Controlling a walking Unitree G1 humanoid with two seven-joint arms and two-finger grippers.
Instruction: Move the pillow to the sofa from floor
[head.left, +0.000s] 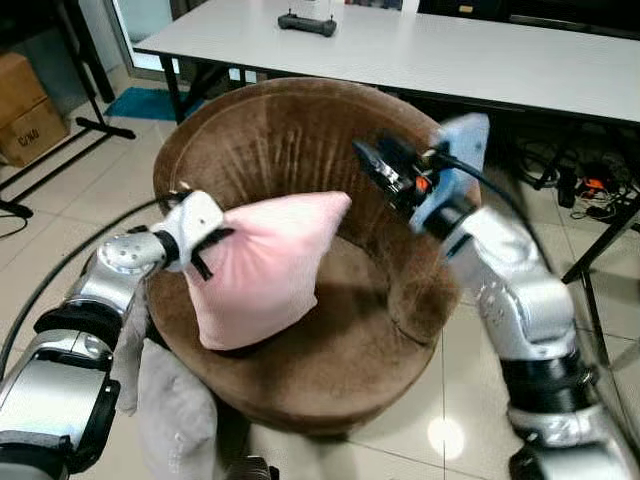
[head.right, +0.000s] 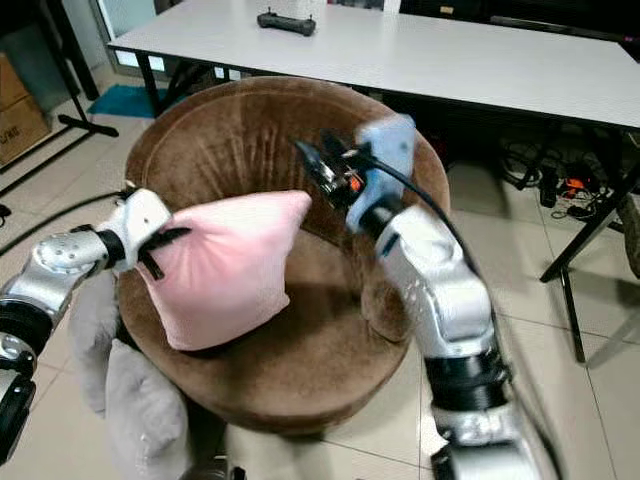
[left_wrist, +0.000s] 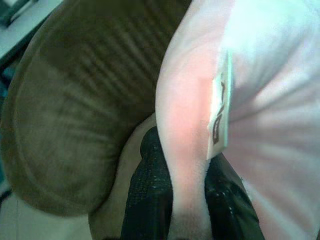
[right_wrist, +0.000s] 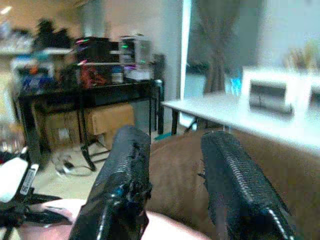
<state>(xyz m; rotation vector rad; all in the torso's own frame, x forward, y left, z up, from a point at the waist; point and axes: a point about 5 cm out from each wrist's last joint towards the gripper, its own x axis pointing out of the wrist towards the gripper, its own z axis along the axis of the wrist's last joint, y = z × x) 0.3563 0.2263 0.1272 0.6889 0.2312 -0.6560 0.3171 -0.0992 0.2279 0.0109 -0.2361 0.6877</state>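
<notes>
Pale floor tiles (head.left: 60, 215) surround a round brown sofa (head.left: 300, 150). Nearest, grey fabric (head.left: 175, 410) beside the sofa is cut off at the frame edge. On the seat, the pink pillow (head.left: 265, 265) stands tilted, its corner pinched by the left gripper (head.left: 205, 245). Above the pillow's far corner, the right gripper (head.left: 372, 160) hovers, fingers parted around nothing. Behind stands a white table (head.left: 450, 55).

Left gripper (head.right: 160, 250) is pinching the pink pillow (head.right: 225, 270) by its corner, standing it on the brown sofa (head.right: 330, 350). Right gripper (head.right: 312, 160) is hovering near the pillow's upper corner, in front of the backrest. A white table (head.right: 420, 55) is standing behind.
</notes>
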